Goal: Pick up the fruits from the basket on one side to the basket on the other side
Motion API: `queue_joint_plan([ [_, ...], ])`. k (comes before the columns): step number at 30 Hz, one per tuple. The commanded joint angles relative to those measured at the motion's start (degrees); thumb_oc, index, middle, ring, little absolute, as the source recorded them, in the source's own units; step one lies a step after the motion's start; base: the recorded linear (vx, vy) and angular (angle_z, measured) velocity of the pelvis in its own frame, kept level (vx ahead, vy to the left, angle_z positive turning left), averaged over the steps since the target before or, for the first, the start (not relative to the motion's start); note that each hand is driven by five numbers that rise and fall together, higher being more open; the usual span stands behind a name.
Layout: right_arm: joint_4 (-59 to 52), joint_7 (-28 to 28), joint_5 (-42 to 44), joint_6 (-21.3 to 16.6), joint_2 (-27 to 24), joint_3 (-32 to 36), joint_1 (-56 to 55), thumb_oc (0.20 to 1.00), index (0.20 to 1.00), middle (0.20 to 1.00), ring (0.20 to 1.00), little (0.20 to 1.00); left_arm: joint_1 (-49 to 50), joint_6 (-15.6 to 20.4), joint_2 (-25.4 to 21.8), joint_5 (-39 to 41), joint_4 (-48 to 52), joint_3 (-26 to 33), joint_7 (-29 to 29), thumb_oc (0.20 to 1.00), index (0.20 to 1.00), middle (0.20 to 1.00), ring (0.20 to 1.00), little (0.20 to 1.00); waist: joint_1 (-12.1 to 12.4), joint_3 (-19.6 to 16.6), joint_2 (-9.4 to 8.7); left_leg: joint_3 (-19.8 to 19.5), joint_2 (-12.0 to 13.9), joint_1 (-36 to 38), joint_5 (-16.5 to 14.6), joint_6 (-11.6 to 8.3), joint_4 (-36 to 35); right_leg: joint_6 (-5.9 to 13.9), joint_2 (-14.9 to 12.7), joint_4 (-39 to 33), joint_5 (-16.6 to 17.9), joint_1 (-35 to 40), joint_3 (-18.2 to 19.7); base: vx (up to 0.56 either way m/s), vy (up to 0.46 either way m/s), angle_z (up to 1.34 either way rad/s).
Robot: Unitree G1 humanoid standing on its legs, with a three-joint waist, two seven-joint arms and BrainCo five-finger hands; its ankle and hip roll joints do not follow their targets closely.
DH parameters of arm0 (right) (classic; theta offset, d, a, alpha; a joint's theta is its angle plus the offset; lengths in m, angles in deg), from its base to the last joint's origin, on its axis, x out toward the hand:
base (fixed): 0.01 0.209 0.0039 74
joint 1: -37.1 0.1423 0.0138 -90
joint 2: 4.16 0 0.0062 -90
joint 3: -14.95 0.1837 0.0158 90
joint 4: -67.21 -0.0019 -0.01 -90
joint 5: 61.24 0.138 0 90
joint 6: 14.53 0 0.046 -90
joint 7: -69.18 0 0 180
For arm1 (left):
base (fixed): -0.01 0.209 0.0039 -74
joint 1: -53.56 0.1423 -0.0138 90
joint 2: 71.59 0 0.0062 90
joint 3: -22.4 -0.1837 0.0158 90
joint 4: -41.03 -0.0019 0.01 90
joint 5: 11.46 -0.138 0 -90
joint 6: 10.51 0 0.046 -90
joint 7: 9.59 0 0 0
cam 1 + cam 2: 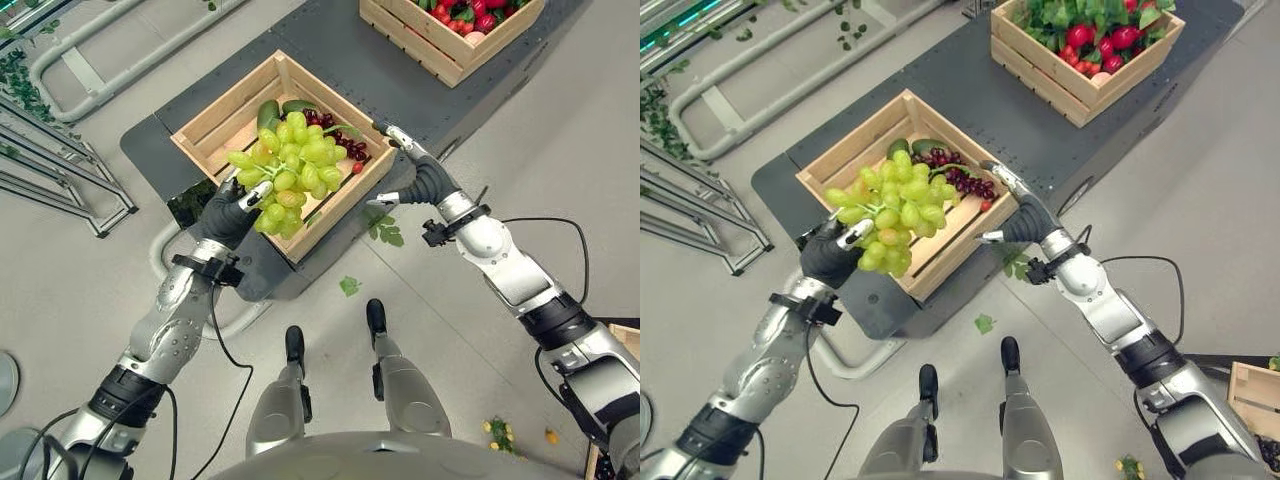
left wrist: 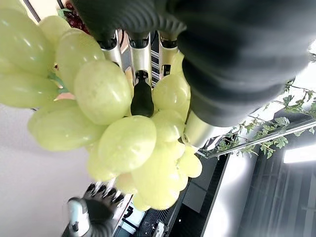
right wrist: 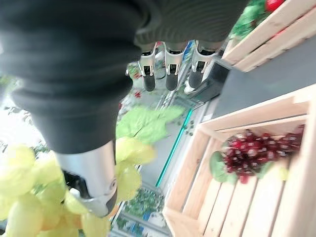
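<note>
Head views: I see the left hand [image 1: 232,212] curled under the green grape bunch [image 1: 290,165], lifted over the near crate [image 1: 845,140]; the right hand [image 1: 1018,213], at the bunch's 3 o'clock, has its fingers straight and empty.

Left wrist view: fingertips [image 2: 142,98] are wedged among grapes. Risk, I judge: loose grapes tearing off, or the bunch slipping before reaching the far crate [image 1: 1040,75].

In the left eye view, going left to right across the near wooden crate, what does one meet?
Left hand in its dark ribbed cover → bunch of green grapes → cluster of dark red grapes → right hand.
</note>
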Motion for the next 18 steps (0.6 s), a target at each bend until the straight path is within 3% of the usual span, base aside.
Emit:
queue_joint_plan([
  [1, -2.4, 0.5, -0.8, -1.5, 2.1, -2.0, 4.6, 1.000, 1.000, 1.000, 1.000, 1.000, -2.8, 2.2, -0.1, -1.8, 3.5, -2.2, -1.5, 0.200, 0.200, 0.200, 0.200, 0.200, 1.0, -5.5, -2.29, 0.0, -3.4, 0.2, -3.8, 2.73, 0.1, 6.11, -1.9, 0.2, -7.6, 3.1, -3.1, 0.04, 0.000, 0.00],
  [18, 3.1, 1.2, -3.6, -0.5, 7.3, -7.6, 12.0, 1.000, 1.000, 1.000, 1.000, 1.000, -7.7, 1.8, 3.9, -2.7, 1.9, -8.7, -0.4, 0.200, 0.200, 0.200, 0.200, 0.200, 1.6, -6.5, -3.39, -0.3, -3.0, 0.1, -3.7, 2.94, 0.1, 6.25, -1.9, 0.2, -7.8, 3.4, -3.6, 0.00, 0.000, 0.00],
])
